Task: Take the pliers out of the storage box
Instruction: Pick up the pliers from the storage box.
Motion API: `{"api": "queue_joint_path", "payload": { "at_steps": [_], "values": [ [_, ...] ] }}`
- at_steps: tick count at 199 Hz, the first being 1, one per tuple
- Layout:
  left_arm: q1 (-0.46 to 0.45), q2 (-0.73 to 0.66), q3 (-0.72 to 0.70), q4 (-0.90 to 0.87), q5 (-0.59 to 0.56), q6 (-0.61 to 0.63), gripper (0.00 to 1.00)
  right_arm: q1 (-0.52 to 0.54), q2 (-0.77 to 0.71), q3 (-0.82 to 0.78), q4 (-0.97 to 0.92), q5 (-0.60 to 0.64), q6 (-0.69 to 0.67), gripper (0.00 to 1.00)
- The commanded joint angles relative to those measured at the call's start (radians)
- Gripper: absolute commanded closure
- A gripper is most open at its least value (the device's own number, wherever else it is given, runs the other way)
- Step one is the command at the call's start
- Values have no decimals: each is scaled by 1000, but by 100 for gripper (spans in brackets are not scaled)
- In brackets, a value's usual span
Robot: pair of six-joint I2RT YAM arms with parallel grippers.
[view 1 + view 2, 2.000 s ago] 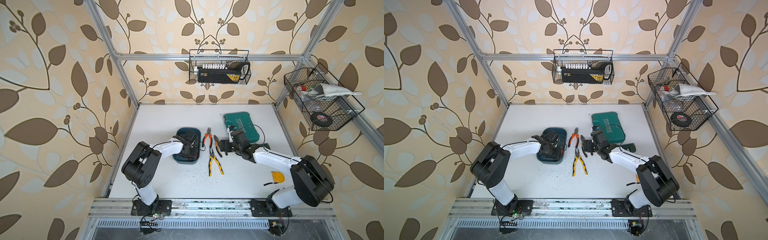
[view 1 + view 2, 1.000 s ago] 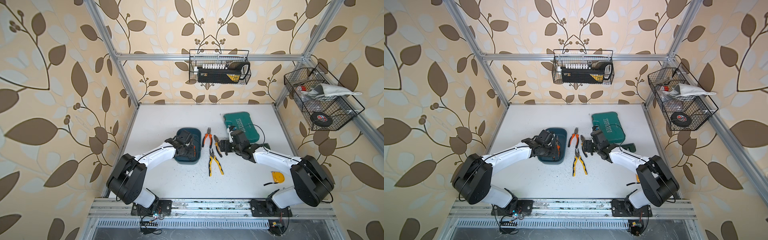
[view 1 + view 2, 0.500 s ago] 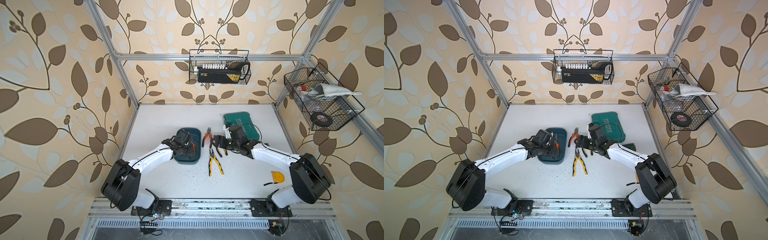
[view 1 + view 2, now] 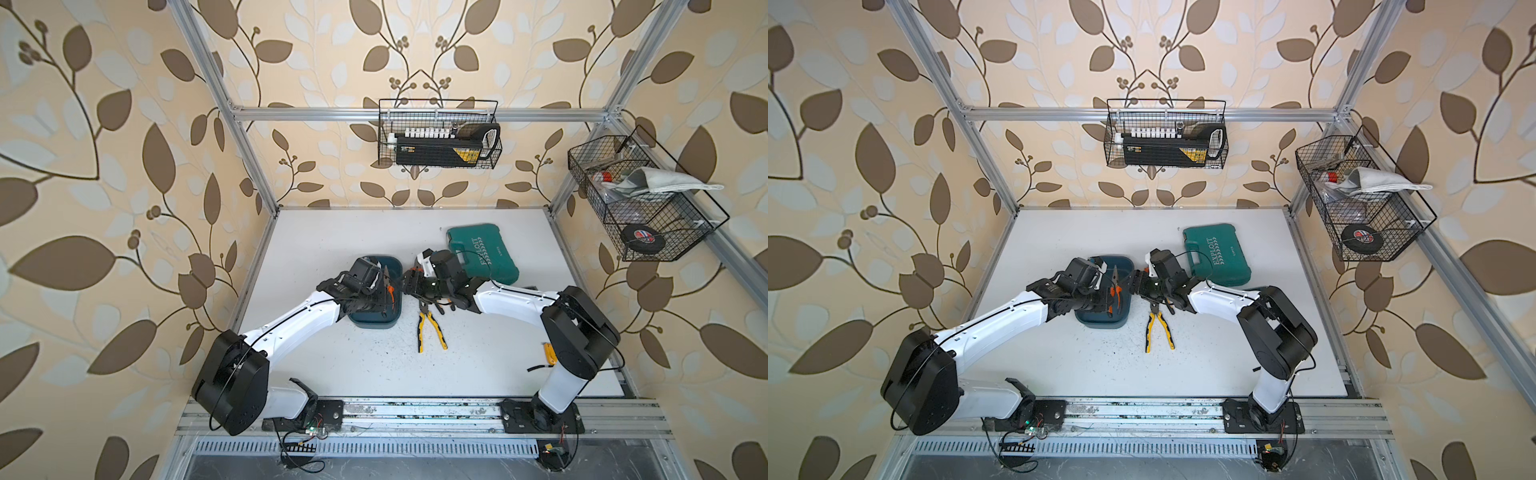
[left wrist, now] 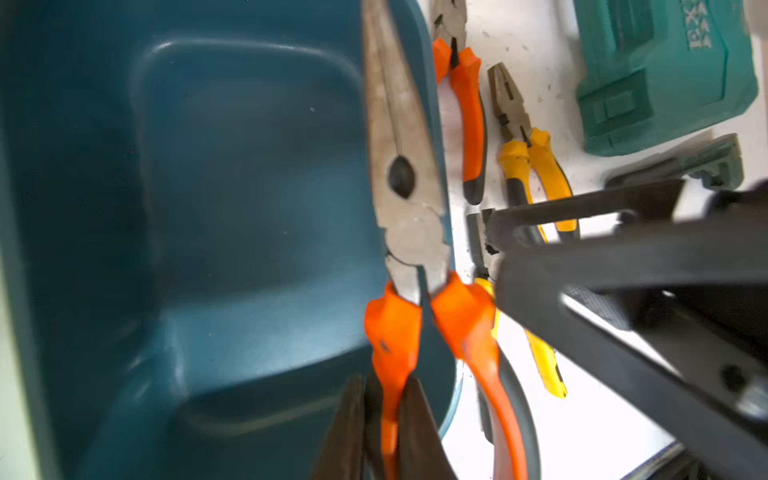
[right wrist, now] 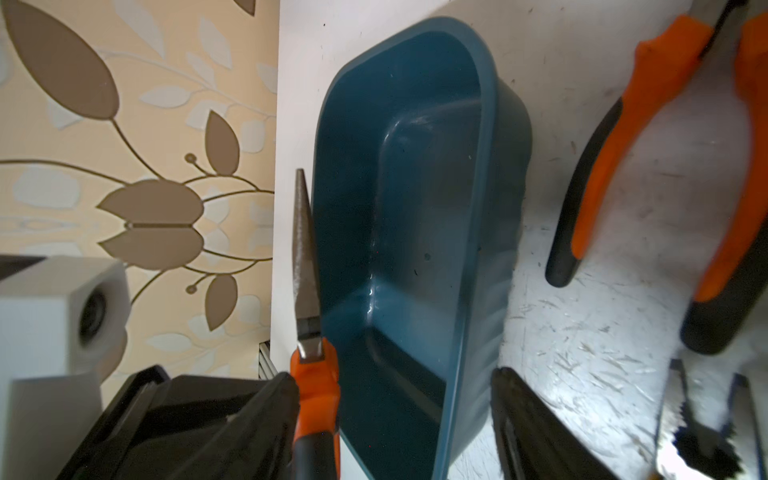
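White tabletop is enclosed by leaf-patterned walls bearing two wire baskets. One green case lies behind. One storage box is seen empty. Four pliers are counted. Three lie beside the box: orange pair, small yellow pair, large yellow pair. The long-nose pliers are clamped by one handle in the left gripper, above the box rim. The right gripper, jaws apart, stands just beside them.

Beige wallpaper with brown leaves rises behind an aluminium frame around the white, seemingly speckled tabletop.
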Motion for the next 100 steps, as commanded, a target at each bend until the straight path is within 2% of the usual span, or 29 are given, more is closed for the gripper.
{"api": "queue_joint_path", "payload": {
  "at_steps": [1, 100],
  "values": [
    [-10, -53, -5, 55, 36, -11, 100, 21, 20, 25, 35, -14, 39, 29],
    [-10, -67, -24, 67, 45, -18, 100, 54, 47, 63, 56, -18, 59, 33]
  ]
}}
